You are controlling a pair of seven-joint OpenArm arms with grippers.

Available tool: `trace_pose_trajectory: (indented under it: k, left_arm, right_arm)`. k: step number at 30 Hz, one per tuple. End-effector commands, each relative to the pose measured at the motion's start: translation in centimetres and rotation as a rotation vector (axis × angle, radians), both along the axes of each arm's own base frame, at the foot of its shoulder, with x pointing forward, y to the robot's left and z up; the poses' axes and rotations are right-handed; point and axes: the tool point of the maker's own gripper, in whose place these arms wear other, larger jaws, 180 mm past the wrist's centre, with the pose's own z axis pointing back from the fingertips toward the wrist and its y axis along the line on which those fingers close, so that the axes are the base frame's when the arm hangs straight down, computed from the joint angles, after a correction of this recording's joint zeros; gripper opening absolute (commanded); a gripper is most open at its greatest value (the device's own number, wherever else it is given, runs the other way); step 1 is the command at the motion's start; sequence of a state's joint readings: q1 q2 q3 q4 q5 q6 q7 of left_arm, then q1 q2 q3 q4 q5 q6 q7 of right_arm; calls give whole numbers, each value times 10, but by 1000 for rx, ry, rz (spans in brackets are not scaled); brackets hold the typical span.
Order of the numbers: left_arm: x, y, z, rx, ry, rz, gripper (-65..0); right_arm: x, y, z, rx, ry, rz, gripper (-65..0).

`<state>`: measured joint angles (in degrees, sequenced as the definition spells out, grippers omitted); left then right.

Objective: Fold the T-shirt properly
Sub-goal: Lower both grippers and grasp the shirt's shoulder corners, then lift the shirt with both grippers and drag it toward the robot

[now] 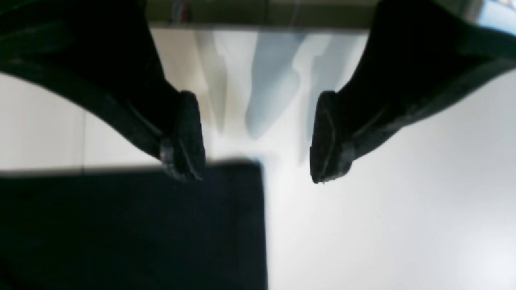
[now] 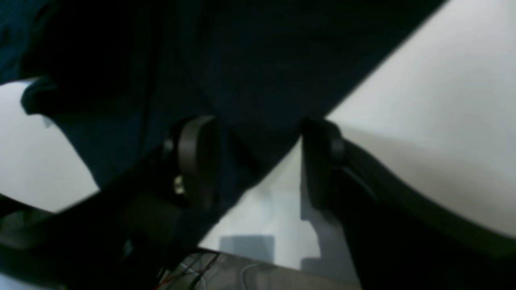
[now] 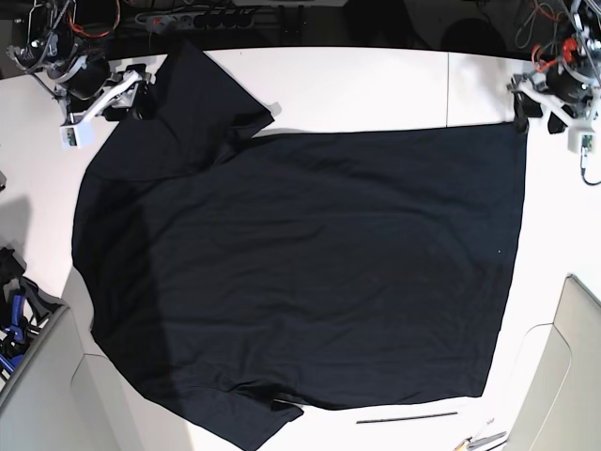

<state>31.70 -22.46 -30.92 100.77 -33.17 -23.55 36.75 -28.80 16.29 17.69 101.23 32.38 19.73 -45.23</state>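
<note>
1. Here the T-shirt [image 3: 300, 272] lies spread out flat on the white table [image 3: 376, 85]; only the base view shows the whole shirt, with one sleeve at the far corner and one at the near edge
2. The left wrist view shows something the base view does not: the left gripper [image 1: 258, 137] has its two fingers wide apart, with a corner of the shirt and bare table showing between them
3. In that same view the square corner of the shirt shows just beside one finger [image 1: 185, 137]; I cannot tell if they touch
4. The right wrist view shows the right gripper [image 2: 258, 161] with its fingers wide apart too; a point of the shirt sits in the gap between them but is not pinched
5. In the base view the right gripper is at the shirt's far sleeve and the left gripper is at the shirt's other far corner
6. A thin dark stick [image 3: 407, 416] lies on the table just beside the shirt's near edge
7. A grey bin [image 3: 38, 376] stands off the near corner of the table, by the shirt's near sleeve; blue things [image 3: 13, 324] poke out by it, too small to name
</note>
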Motion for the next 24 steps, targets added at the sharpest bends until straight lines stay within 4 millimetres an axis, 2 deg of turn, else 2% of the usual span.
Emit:
trace_pose_trajectory:
  k: [1, 3, 6, 10, 16, 23, 24]
  left_arm:
    - [6, 10, 6, 14, -21, 4, -213]
    - [9, 17, -3, -16, -11, 25, -213]
    - [9, 16, -15, -102, 0, 25, -213]
    - [6, 2, -24, -221, 8, 4, -213]
    - [5, -5, -28, -236, 25, -12, -214]
    - [4, -34, -39, -268, 62, -110, -218]
    - [4, -36, -40, -268, 65, -115, -235]
  right_arm:
    - [-3, 1, 0, 0, 13, 5, -311]
    - [-4, 5, -1, 13, 15, -1, -311]
    - [-4, 12, -2, 40, 13, -14, -311]
    - [-5, 21, -2, 73, 11, -30, -311]
    - [-5, 33, -2, 110, 1, -24, -311]
    - [-4, 49, 1, 175, -15, -32, -314]
    - [-4, 50, 1, 178, -15, -35, -331]
